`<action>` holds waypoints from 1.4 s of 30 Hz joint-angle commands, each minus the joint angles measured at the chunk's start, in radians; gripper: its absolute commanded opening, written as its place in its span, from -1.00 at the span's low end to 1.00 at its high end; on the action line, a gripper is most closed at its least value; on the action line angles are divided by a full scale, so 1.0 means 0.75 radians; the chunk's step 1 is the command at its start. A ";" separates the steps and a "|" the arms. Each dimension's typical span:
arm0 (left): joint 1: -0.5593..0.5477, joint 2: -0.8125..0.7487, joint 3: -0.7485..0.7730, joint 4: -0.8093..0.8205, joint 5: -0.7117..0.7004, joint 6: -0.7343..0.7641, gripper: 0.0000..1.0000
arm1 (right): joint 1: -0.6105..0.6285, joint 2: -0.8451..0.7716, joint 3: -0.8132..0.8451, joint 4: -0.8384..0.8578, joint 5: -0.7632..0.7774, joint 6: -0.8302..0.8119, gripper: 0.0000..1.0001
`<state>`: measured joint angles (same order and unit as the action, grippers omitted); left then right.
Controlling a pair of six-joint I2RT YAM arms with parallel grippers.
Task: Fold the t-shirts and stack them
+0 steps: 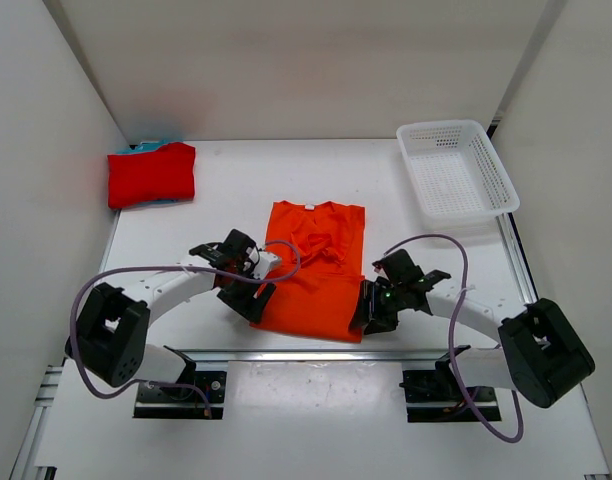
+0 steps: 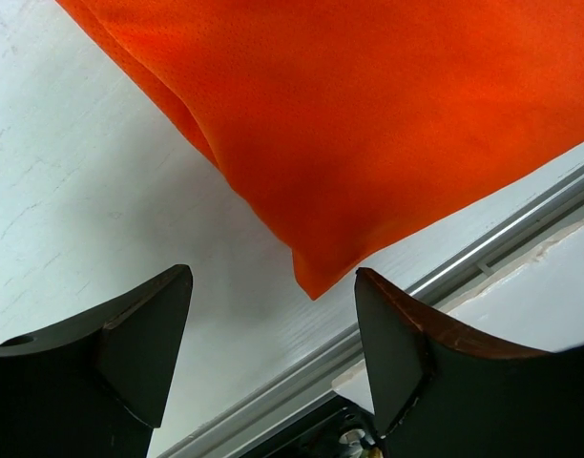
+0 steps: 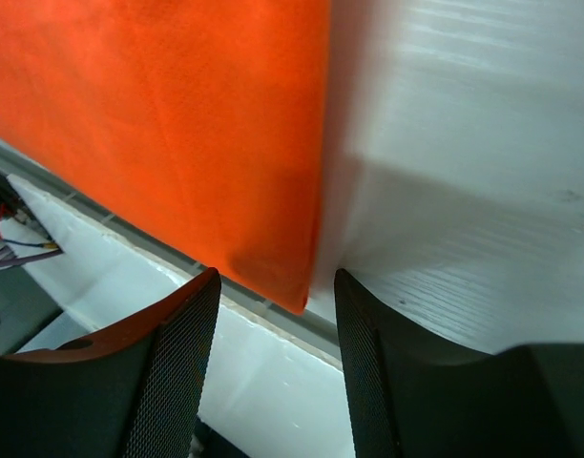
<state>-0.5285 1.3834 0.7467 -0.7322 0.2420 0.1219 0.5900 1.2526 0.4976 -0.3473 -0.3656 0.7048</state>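
Note:
The orange t-shirt [image 1: 314, 268] lies spread in the middle of the table, collar toward the back and its near part doubled over. My left gripper [image 1: 254, 298] is open at the shirt's near left corner. In the left wrist view that corner of the orange t-shirt [image 2: 368, 124] reaches in between the left gripper's open fingertips. My right gripper [image 1: 367, 308] is open at the near right corner. There the orange t-shirt [image 3: 177, 124] reaches in between the right gripper's fingertips. The red t-shirt [image 1: 152, 174] lies folded on the teal-blue one [image 1: 146, 148] at the back left.
A white mesh basket [image 1: 456, 168] stands at the back right. A metal rail [image 1: 326, 353] runs along the table's near edge, just below the shirt's near hem. White walls close in the table at left, right and back.

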 commanded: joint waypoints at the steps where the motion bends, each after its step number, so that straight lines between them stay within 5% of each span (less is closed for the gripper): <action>1: -0.005 0.008 0.000 0.021 0.049 -0.030 0.59 | -0.001 0.038 0.003 0.044 -0.038 0.036 0.14; 11: -0.011 0.096 0.000 0.064 0.058 -0.064 0.45 | 0.044 0.093 -0.025 -0.001 -0.114 0.046 0.15; 14: -0.019 0.117 0.007 0.068 0.074 -0.052 0.16 | 0.064 0.136 0.003 0.017 -0.157 0.011 -0.14; 18: -0.032 0.135 0.029 0.089 0.094 -0.068 -0.58 | 0.040 0.181 0.024 0.025 -0.185 -0.017 -1.00; 21: -0.034 0.125 0.076 0.074 0.111 -0.075 -0.99 | 0.007 0.132 0.052 0.023 -0.175 -0.019 -1.00; 33: -0.021 0.054 0.231 -0.132 -0.016 0.068 -1.00 | -0.077 0.115 0.322 -0.193 -0.247 -0.168 -0.99; 42: 0.030 0.194 0.640 -0.269 -0.032 0.150 -1.00 | -0.208 0.213 0.586 -0.388 -0.333 -0.295 -1.00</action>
<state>-0.5224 1.4986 1.1080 -0.8959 0.2176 0.2005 0.4667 1.3808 0.8562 -0.5606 -0.5701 0.5407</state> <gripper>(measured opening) 0.025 0.003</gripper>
